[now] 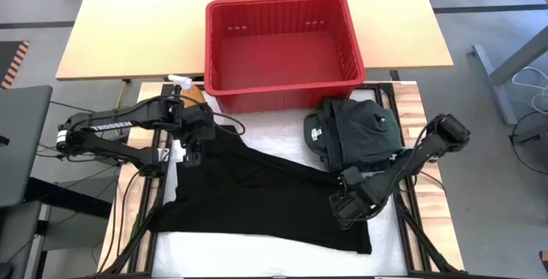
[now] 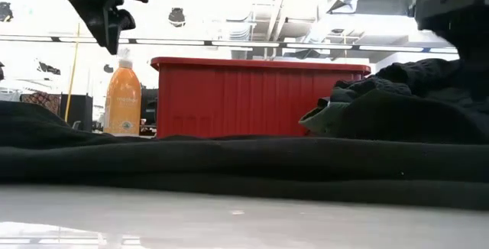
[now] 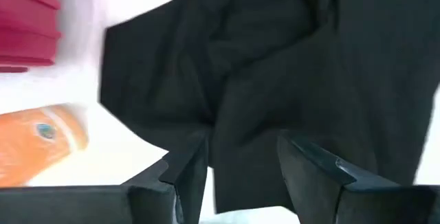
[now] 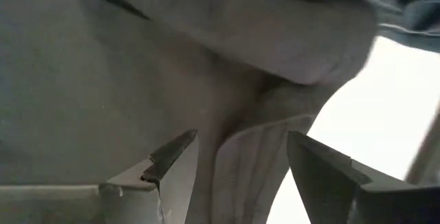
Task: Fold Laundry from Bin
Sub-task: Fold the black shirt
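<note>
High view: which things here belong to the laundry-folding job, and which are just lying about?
Job:
black garment spread flat on the table
folded dark pile
red bin, nothing visible inside
left gripper and right gripper, both open

Lying about:
orange spray bottle beside the bin

In the low view, the spread black garment [image 2: 244, 165] hides the foot of the bin [image 2: 260, 96] and the base of the orange spray bottle [image 2: 123, 98]. The picture's upper edge cuts off the left pincer [image 2: 107, 20] above its fingers. The right edge cuts off the dark folded pile [image 2: 405, 104]. In the right wrist view, cloth [image 4: 172, 66] fills most of the frame out of focus; which garment it is cannot be told. In the left wrist view, the picture's edge cuts off the bottle and the bin. The pale label [image 1: 316, 133] in the high view is too small to read.
</note>
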Tool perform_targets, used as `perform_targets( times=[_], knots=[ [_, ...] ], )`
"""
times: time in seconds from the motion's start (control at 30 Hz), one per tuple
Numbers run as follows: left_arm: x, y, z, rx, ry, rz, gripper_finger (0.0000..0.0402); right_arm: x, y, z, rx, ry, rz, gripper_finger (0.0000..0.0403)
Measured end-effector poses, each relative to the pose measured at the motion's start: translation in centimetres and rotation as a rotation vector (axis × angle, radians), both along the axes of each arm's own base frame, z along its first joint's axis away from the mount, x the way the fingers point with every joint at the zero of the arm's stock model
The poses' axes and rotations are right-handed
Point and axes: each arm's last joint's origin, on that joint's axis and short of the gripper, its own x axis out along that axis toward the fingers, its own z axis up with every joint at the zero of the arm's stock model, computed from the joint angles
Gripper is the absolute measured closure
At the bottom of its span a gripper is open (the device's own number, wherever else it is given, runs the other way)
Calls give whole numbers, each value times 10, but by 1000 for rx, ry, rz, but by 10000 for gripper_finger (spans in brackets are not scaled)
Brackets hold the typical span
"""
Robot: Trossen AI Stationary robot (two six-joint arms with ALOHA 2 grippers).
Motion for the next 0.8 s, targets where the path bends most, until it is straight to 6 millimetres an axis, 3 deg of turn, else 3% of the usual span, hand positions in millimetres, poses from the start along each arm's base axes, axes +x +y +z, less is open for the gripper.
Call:
perform_targets(
  times=[0.23, 0.53, 0.7, 0.8],
  knots=[
    [-9, -8, -4, -84, 20, 9, 235, -15, -11, -25, -12, 27, 2, 153],
    [-28, -23, 9, -140, -59, 45, 235, -22, -13, -38, -5, 63, 38, 154],
    [-19, -37, 8, -146, -141, 49, 235, -25, -14, -56, 35, 34, 37, 157],
    [-5, -50, -13, -193, -223, 22, 235, -25, -14, -60, 49, 14, 34, 176]
  ],
)
